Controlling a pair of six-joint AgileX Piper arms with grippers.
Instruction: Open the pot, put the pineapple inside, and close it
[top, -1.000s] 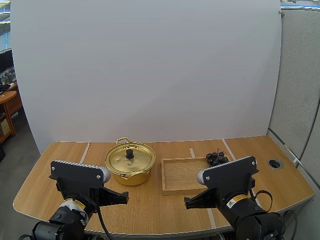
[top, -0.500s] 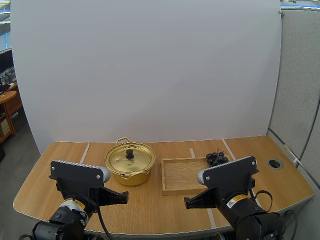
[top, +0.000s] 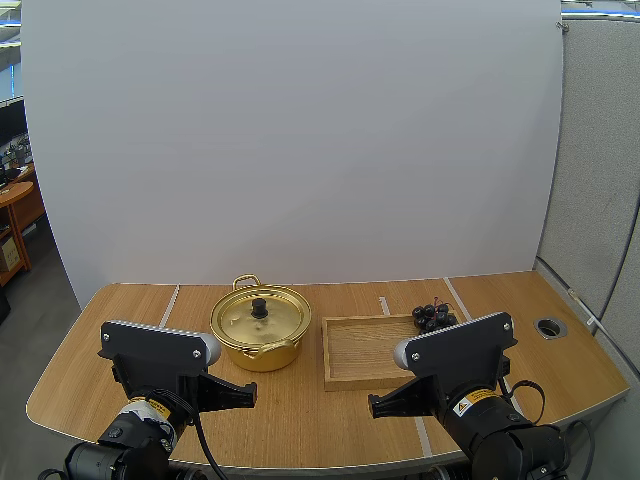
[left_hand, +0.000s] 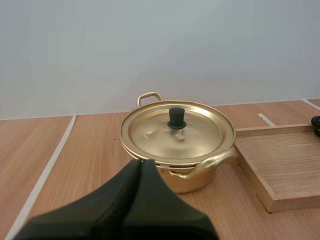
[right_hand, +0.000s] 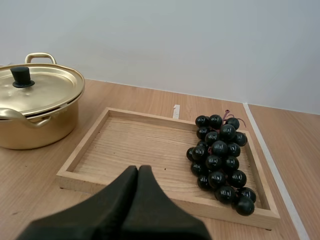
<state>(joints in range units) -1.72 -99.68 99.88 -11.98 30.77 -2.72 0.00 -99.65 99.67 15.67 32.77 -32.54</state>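
Note:
A golden pot (top: 258, 338) with its lid (top: 240, 318) on and a black knob (top: 259, 307) stands left of centre on the table. A bunch of dark grapes (top: 433, 316) lies along the right side of the wooden tray (top: 365, 352); no pineapple is in sight. My left gripper (top: 252, 394) is shut and hangs near the front edge, short of the pot (left_hand: 177, 150). In the left wrist view it (left_hand: 141, 165) forms one dark wedge. My right gripper (top: 372, 404) is shut too, in front of the tray (right_hand: 85, 150), with the grapes (right_hand: 220, 155) beyond it (right_hand: 138, 172).
The tray sits right beside the pot (right_hand: 35, 107), a small gap between them. A round cable hole (top: 550, 327) is set in the table's right end. White tape lines (left_hand: 45, 170) run across the wooden tabletop.

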